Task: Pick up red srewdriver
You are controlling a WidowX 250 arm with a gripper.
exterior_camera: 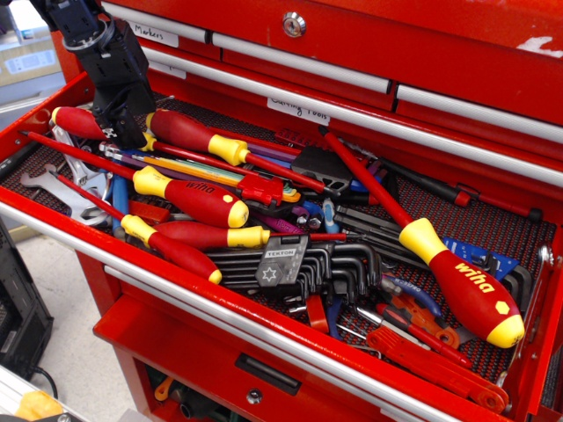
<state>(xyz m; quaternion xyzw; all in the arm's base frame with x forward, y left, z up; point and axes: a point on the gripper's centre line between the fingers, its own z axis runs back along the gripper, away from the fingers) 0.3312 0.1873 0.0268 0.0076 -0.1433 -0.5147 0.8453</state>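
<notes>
- Nearest, at the drawer's front edge, a small red screwdriver (171,249) lies with its yellow collars at either end, and a hex key set (299,264) sits just to its 3 o'clock.
- Behind these lie more red-and-yellow drivers, stacked and crossing; the big one (462,286) is well off at 3 o'clock.
- The likely target is the driver (84,123) at the far left, its red handle pointing to 9 o'clock and its yellow collar under the gripper (123,132).
- The gripper hangs over that collar, at about 10 o'clock of the drawer surface (493,224). Its fingers are dark against the dark body, so I cannot tell whether they are apart or together.
- To do this step well: come straight down over the thick red handle, not the collar, with the fingers across the handle's width.
- A second driver (189,134) lies just beside, at 3 o'clock; keep that finger clear of it.
- Close firmly, since the rounded handle may roll, then lift straight up so the shaft slides free of the wrenches (66,180) below.
</notes>
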